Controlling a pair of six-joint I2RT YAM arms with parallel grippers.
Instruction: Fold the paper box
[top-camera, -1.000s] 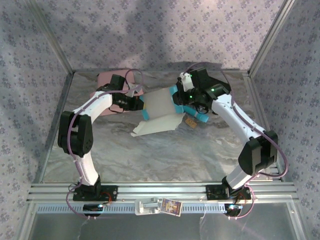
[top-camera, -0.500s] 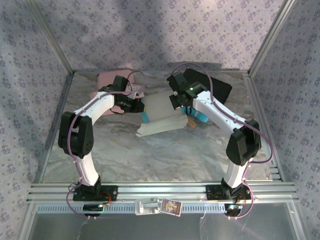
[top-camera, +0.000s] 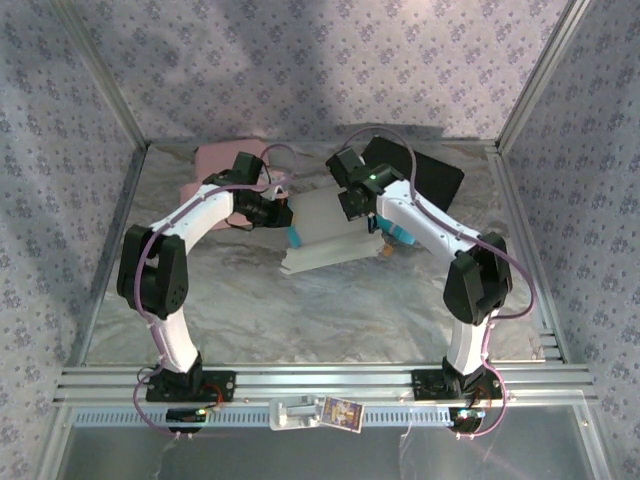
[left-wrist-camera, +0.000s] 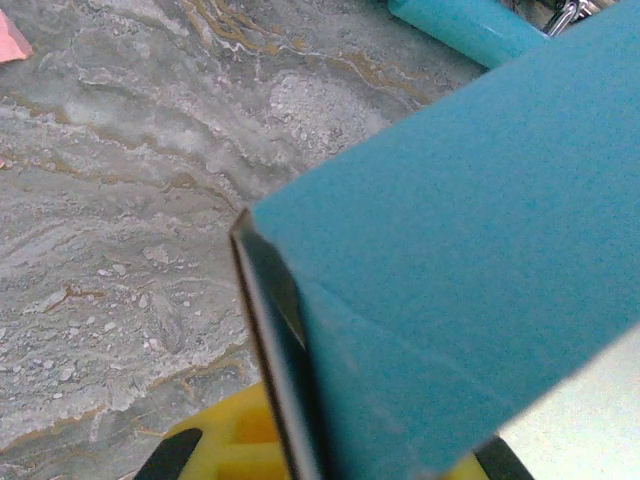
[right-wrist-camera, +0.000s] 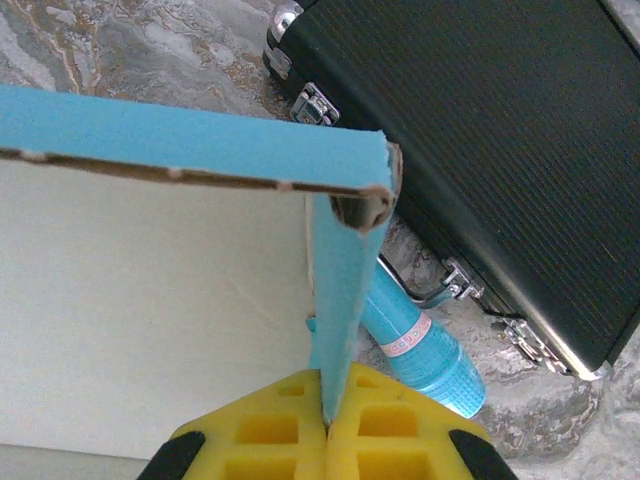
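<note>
My right end effector (right-wrist-camera: 327, 420) has swung inward and closed. It now clamps the paper box (top-camera: 325, 228) by an upright blue wall. My left end effector (top-camera: 282, 212) is clamped on the box's left edge. The box is held above mid-worktop (top-camera: 300, 300). I judge the folding partly done, with the walls not yet secured.

Marbled table (top-camera: 300, 310): paper box (top-camera: 325, 235), case (top-camera: 440, 180)
</note>
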